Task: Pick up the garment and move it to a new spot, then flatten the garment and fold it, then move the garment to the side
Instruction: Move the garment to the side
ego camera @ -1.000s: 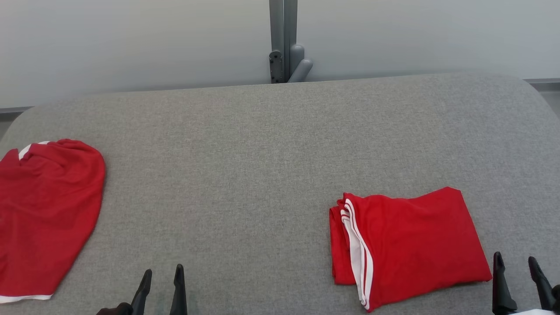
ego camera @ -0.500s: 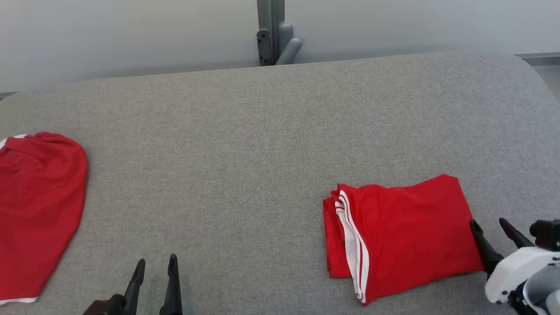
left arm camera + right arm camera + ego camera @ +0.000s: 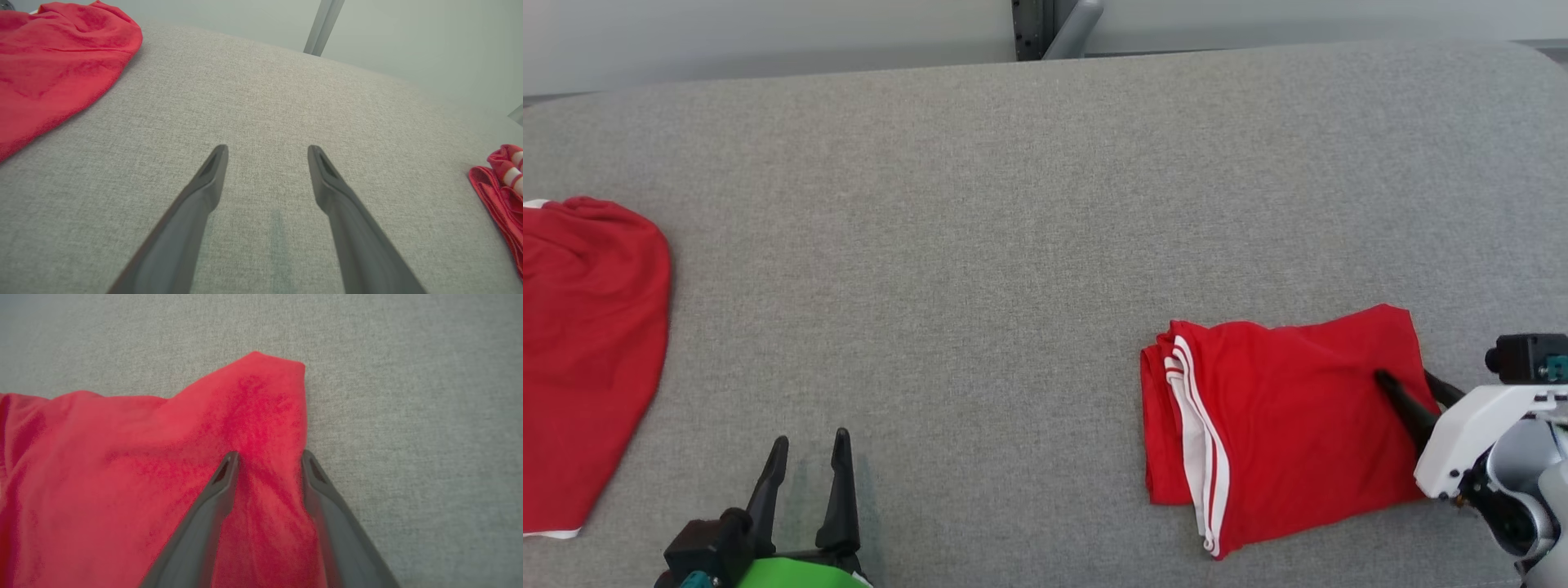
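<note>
Folded red garment (image 3: pixel 1282 425) lies near front right corner of table (image 3: pixel 980 245), right gripper (image 3: pixel 270 455) astride its right edge w/ jaws apart, nothing pinched yet; risk: catches top layer only, so fold opens on lift.

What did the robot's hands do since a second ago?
The right gripper reached from the near edge in to the folded red garment. Its fingers now straddle the garment's right edge, jaws open, and nothing is lifted yet. The head camera tipped down too, so the whole picture shifted. The left gripper stayed open near the edge, and the other red garment stayed on the left.
</note>
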